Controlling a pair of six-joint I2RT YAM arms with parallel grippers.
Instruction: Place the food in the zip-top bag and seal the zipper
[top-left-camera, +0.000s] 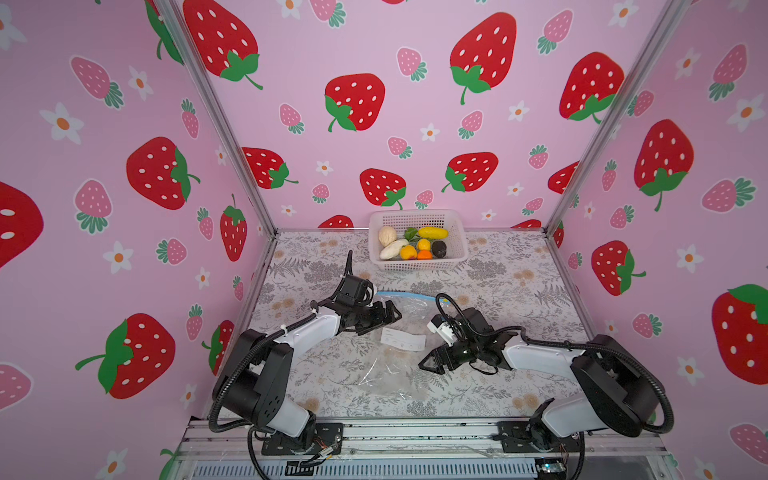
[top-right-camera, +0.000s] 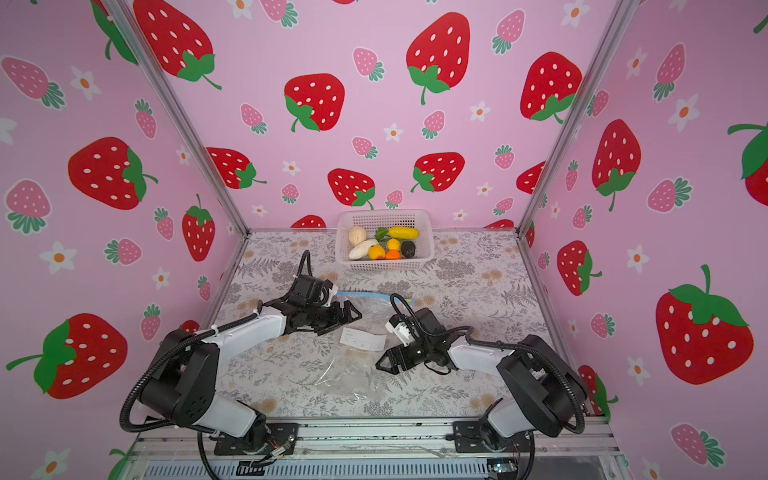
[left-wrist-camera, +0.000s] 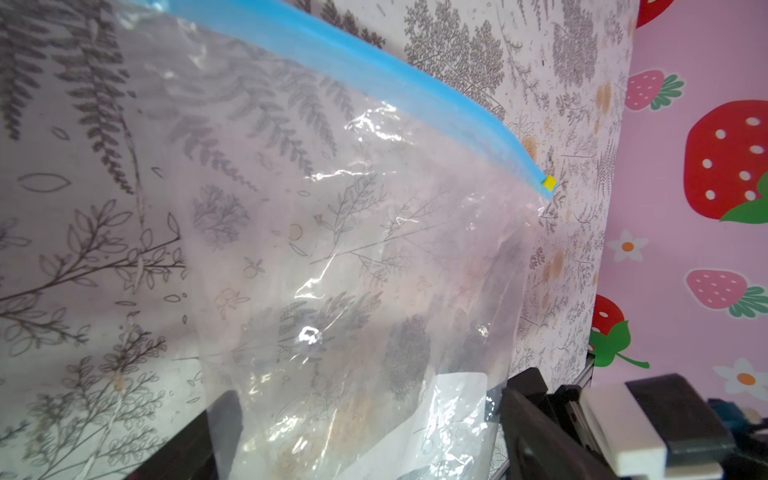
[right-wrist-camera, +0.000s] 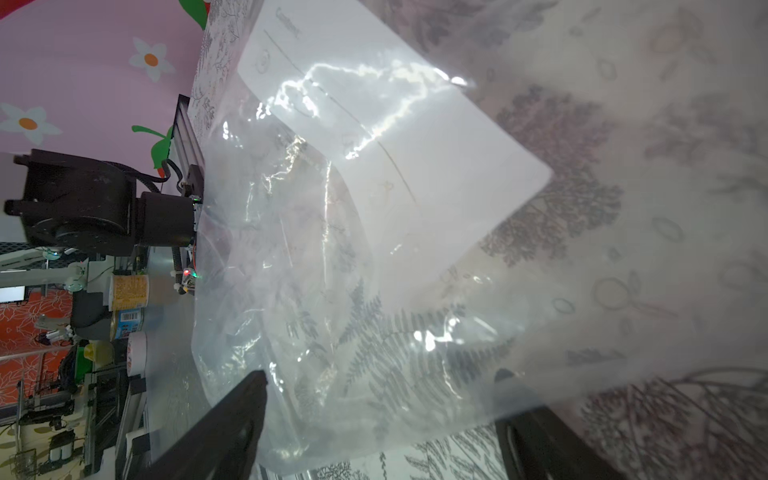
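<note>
1. Left hand (top-left-camera: 392, 314) is spread wide and empty over the far part of the clear crinkly plastic zip-top bag (top-left-camera: 390, 370), near its light blue zipper strip (left-wrist-camera: 374, 79). The right hand (top-left-camera: 430, 365) is also wide apart and holds nothing, beside the bag's white rectangular label (top-left-camera: 403, 338).
2. The bag lies flat and empty mid-tabletop between both hands. The small toy fruits and vegetables (top-left-camera: 415, 245) all sit in the white perforated plastic basket (top-left-camera: 415, 218) at the back.
3. Step in hand, as I judge it: opening the mouth. Nothing is packed yet, and I cannot tell whether the zipper is sealed.
4. The next move calls for pinching one film layer by the zipper and lifting it while the other hand pins the bag. The slippery film may rise doubled.
5. The tabletop (top-left-camera: 519, 291) wears a grey fern-and-flower print. Pink strawberry-patterned walls (top-left-camera: 415, 104) enclose it.
</note>
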